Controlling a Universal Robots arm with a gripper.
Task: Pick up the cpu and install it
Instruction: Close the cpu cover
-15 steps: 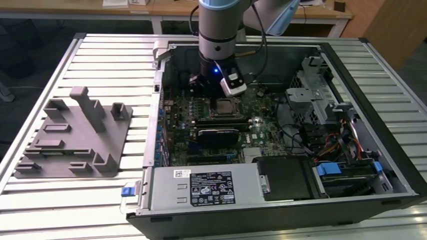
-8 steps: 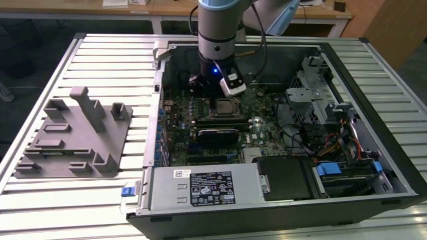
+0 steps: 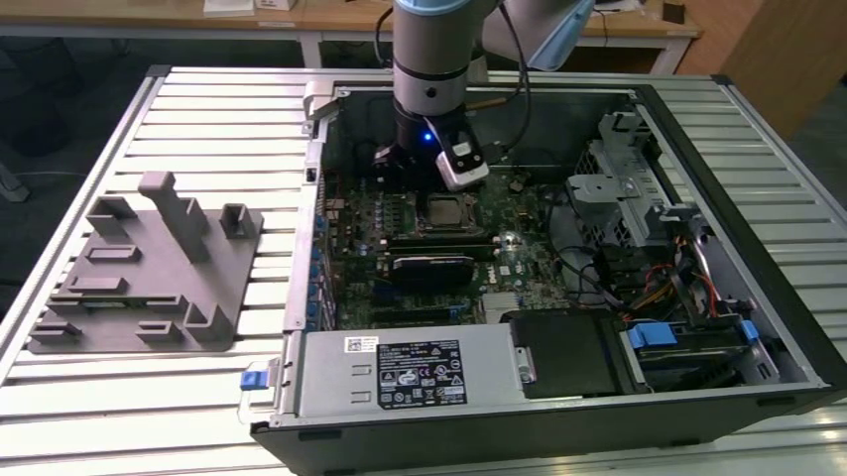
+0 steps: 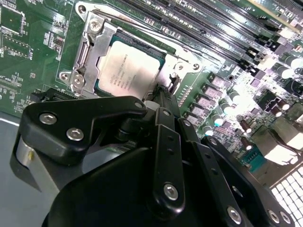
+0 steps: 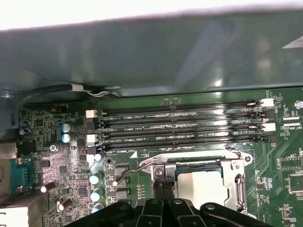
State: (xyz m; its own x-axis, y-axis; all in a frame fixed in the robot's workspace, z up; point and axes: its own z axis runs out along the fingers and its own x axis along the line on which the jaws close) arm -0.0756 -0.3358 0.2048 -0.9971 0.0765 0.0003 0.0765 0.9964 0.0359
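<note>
1. The cpu (image 4: 129, 67) lies flat in the socket frame (image 4: 90, 52) on the green motherboard (image 4: 38, 47), with its pale metal top facing up. In the first wrist view the cpu (image 5: 199, 187) shows inside the same frame (image 5: 239, 182), just beside the rows of memory slots (image 5: 175, 125).
2. The gripper (image 4: 162, 94) hangs low over the board at one corner of the socket, beside the cpu. Its jaws are drawn narrow, the tips close together. I cannot tell whether anything is pinched between them.
3. In the exterior view the arm (image 3: 430, 59) reaches straight down into the open computer case (image 3: 530, 426), above the socket (image 3: 443, 210).
4. The case rests on a slatted desk (image 3: 225, 119). A grey fixture (image 3: 146, 268) with upright posts stands well apart, toward the exterior view's left.
</note>
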